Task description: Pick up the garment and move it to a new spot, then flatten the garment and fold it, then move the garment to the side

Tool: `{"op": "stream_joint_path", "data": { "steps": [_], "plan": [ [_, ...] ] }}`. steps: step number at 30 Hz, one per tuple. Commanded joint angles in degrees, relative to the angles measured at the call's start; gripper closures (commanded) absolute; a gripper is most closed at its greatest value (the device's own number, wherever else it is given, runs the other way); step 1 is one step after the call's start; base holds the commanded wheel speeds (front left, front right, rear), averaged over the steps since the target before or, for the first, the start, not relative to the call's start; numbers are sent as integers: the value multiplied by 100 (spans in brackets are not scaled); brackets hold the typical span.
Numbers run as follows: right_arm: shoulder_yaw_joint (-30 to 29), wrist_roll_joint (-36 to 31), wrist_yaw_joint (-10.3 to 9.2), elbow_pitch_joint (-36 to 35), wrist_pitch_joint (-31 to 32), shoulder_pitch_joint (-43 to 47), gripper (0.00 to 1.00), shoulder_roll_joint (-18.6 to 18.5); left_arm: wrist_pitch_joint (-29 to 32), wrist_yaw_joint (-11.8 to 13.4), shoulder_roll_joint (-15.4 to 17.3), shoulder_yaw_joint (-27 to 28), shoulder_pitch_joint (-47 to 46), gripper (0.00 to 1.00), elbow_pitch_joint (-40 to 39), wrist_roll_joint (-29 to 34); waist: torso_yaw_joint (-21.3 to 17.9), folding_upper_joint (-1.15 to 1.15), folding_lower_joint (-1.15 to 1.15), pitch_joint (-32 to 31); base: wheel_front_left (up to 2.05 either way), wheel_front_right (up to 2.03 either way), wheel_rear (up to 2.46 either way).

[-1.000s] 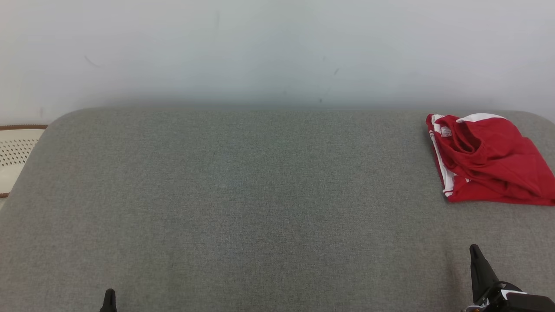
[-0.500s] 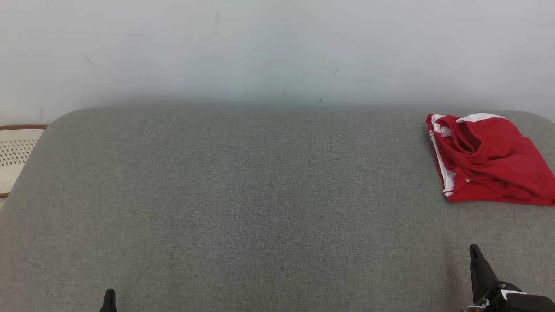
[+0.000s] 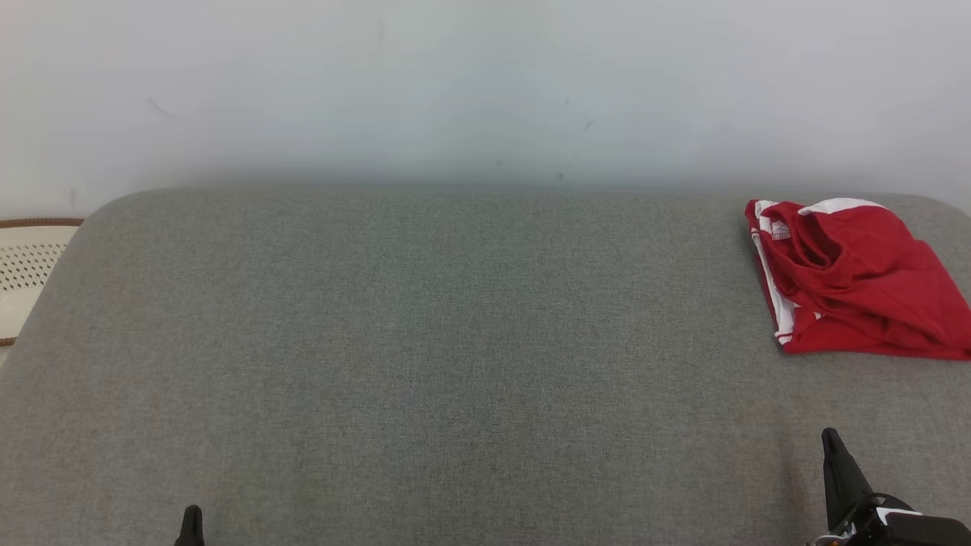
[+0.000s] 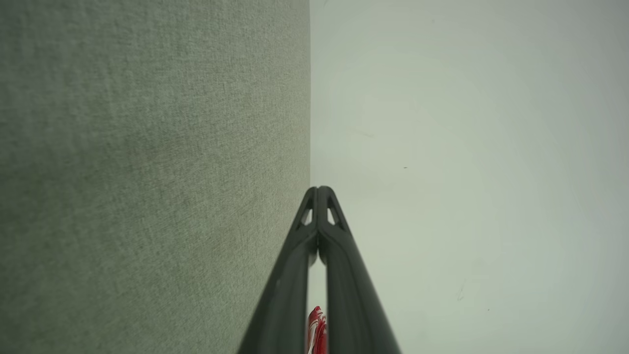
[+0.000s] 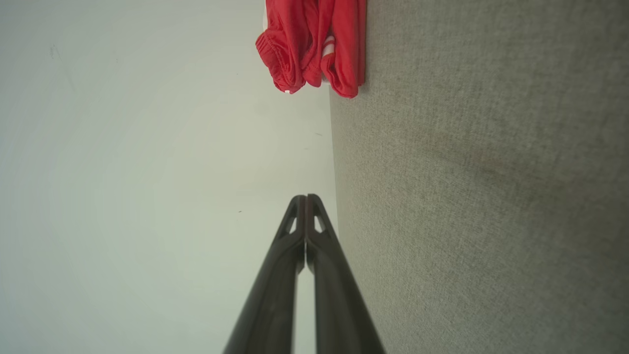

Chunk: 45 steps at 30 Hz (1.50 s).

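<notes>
Lying folded, red garment (image 3: 853,277) with white stripes, rumpled top

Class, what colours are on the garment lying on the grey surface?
Red with white stripes: the garment, clearest in the head view.

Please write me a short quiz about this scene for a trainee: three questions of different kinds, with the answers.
1. True or false: the left gripper holds the red garment.
2. Multiple choice: where on the grey surface does the garment lie, as the robot sees it? A) far right B) centre C) near left
3. Fill in: the right gripper has its jaws ____.

Key: 1 false; 2 A; 3 shut.
</notes>
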Motion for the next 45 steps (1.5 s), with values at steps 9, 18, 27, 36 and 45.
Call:
{"op": "stream_joint_path", "data": {
  "steps": [9,18,27,36,45],
  "plan": [
    [-18,-14,2,19,33,-52,100,20,32,-24,-11,20,-47,100,23,21,0,0,0,0,0,0,0],
    [-23,-21,2,19,39,-53,100,24,36,-24,-12,23,-47,100,23,20,0,0,0,0,0,0,0],
    [-28,-29,2,20,34,-54,100,28,38,-24,-14,25,-47,100,23,23,0,0,0,0,0,0,0],
    [-32,-31,2,19,40,-55,100,32,41,-24,-15,27,-48,100,23,26,0,0,0,0,0,0,0],
    [-35,-37,2,20,41,-55,100,34,43,-24,-16,29,-48,100,23,28,0,0,0,0,0,0,0]
  ]
}}
